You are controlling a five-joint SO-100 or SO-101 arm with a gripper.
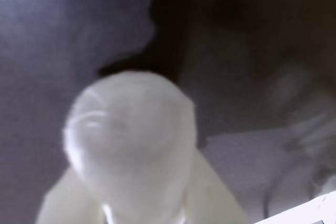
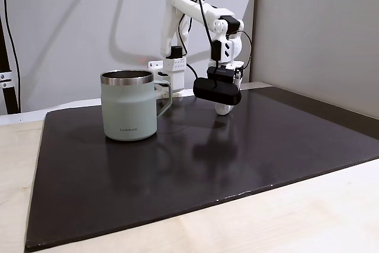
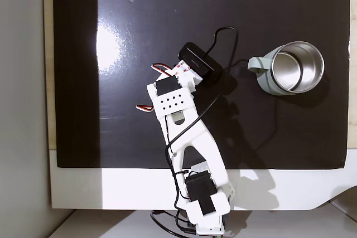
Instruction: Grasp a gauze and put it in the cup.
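In the wrist view the gauze (image 1: pixel 131 129) is a blurred white soft roll, very close, with pale fingers (image 1: pixel 60 203) pressed against both of its sides. My gripper (image 1: pixel 134 187) looks shut on the gauze. In a fixed view my gripper (image 2: pixel 224 108) points down, its white tip at the dark mat (image 2: pixel 177 170), below the black wrist camera (image 2: pixel 217 90). The cup (image 2: pixel 129 111) is a sage-green mug with a steel rim, standing upright to the left of the gripper with a gap between them. From above, the cup (image 3: pixel 266 79) sits right of the arm, and nothing shows inside it.
The white arm (image 3: pixel 184 132) reaches from its base (image 3: pixel 203 210) at the mat's near edge. A black cable (image 3: pixel 228 43) loops off the wrist camera toward the mug's handle. The dark mat (image 3: pixel 139 15) lies on a pale wooden table (image 2: pixel 296 217). Walls stand behind.
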